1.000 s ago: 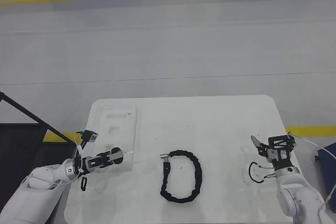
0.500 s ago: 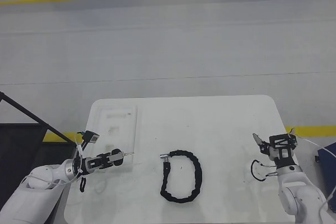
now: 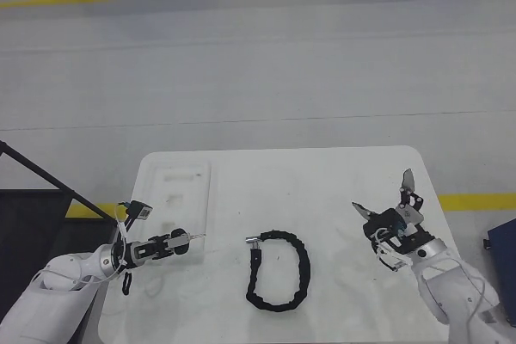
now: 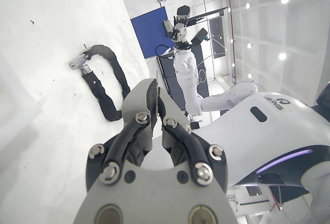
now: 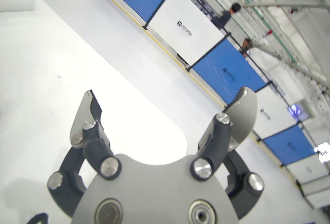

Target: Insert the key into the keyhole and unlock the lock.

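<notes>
Two grippers at one white worktop (image 3: pixel 344 172), noted from the top view.

Left gripper (image 3: pixel 182 240): lower left of the frame, near the worktop's left edge. Jaws pressed together on the key (image 3: pixel 197 236). The thin blade sticks out past the fingertips and points toward frame centre. The left wrist view agrees: the pads are closed flat on the key (image 4: pixel 156 78), seen edge-on as a narrow strip.

Lock (image 3: pixel 254 243): a small metal cylinder lying on the worktop at lower centre of the frame. It joins the two ends of a black sleeved chain (image 3: pixel 303 267), which curls in a loop to its right and below it. In the left wrist view the keyhole (image 4: pixel 73 65) shows on the cylinder's end face, turned toward the left gripper. Key tip and lock are apart, with bare worktop between them.

Right gripper (image 3: pixel 383 196): lower right of the frame, over the worktop's right side. Fingers spread wide, nothing between them, as the right wrist view also shows.

Shallow white tray (image 3: pixel 181 165): upper left corner of the worktop.
</notes>
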